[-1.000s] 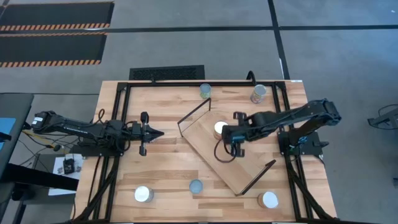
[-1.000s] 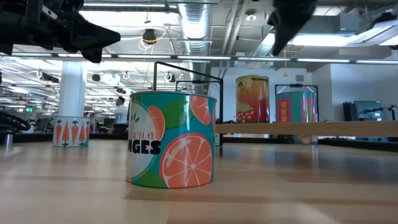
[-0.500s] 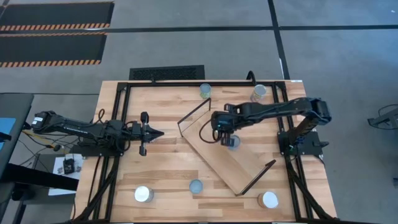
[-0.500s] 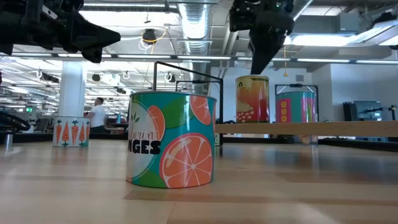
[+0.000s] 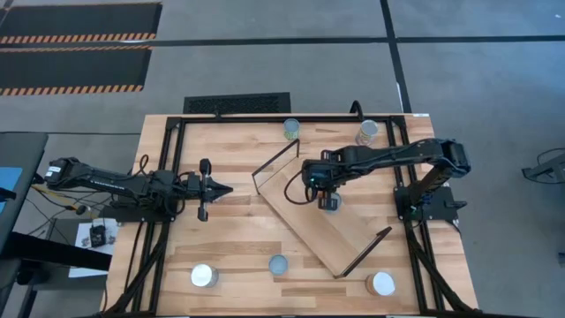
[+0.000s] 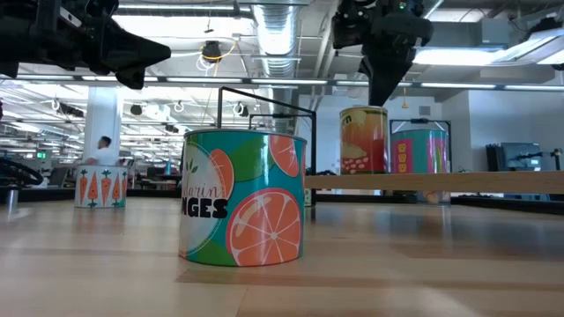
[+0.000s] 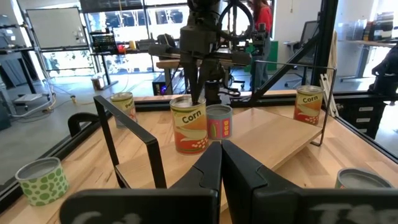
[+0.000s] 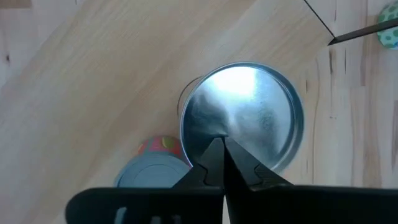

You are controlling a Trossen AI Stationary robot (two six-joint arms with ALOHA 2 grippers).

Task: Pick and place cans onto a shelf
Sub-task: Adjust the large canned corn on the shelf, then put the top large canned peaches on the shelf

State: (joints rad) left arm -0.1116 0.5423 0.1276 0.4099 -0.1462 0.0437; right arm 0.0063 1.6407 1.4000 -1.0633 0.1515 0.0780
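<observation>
Our right gripper [image 8: 222,144] hangs with its jaws pressed nearly together, holding nothing, directly over the silvery round lid of the upright yellow-and-red corn can [image 7: 189,124]. Its long axis runs vertical, straight below the fingertips. It stands on the flat pale-wood shelf [image 5: 349,240] beside a smaller pink-labelled can [image 7: 218,122]. Our left gripper [image 5: 221,189], shut, waits well apart

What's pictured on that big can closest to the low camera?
Orange slices on a teal and green label, on the can, clearest in the low view.
</observation>
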